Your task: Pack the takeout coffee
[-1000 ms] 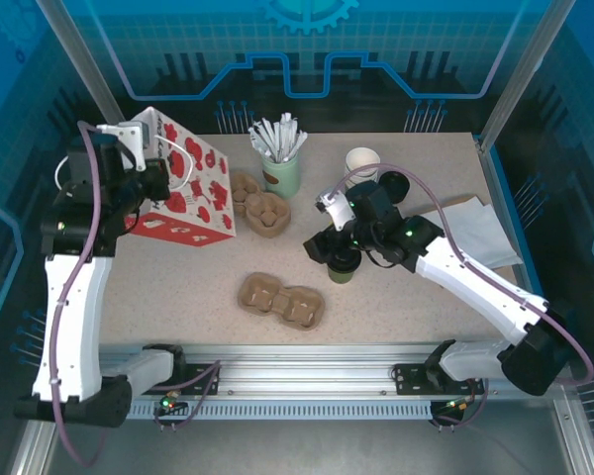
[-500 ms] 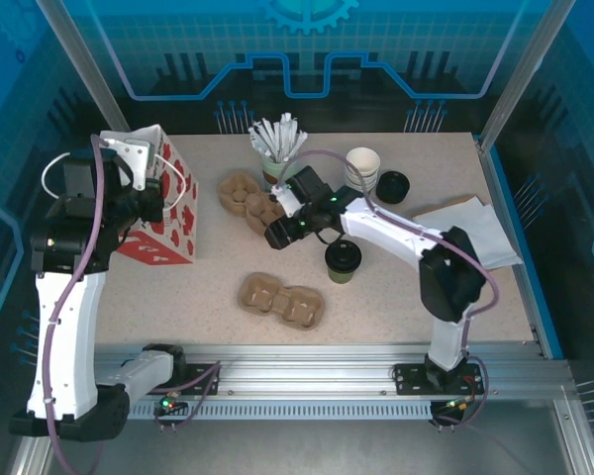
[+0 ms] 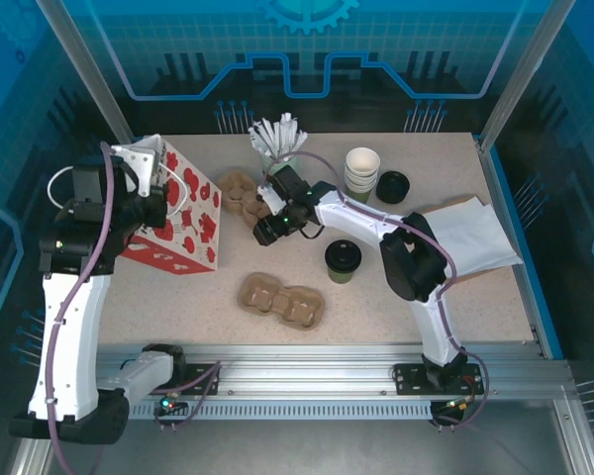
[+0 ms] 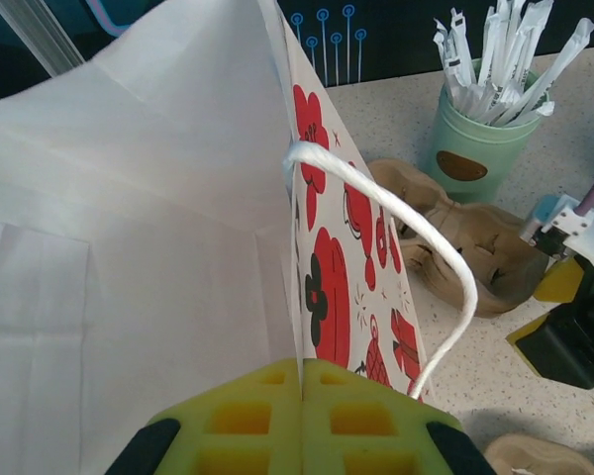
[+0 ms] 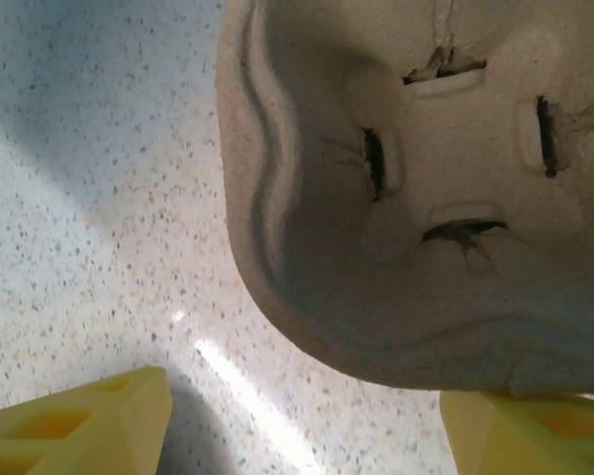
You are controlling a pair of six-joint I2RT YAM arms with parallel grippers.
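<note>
The takeout coffee (image 3: 343,260), dark olive-green under a black lid, apparently stands upright on the table.

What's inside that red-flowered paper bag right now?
Bare, creased white paper walls show inside the bag, with no cup seen. The left gripper, pinching its rim, hides the lowest part. The coffee stands outside on the table.

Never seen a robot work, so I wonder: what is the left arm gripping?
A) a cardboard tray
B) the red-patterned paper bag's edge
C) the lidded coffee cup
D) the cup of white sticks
B: the left gripper is pinched shut on the edge of the paper bag; the coffee cup stands free.
</note>
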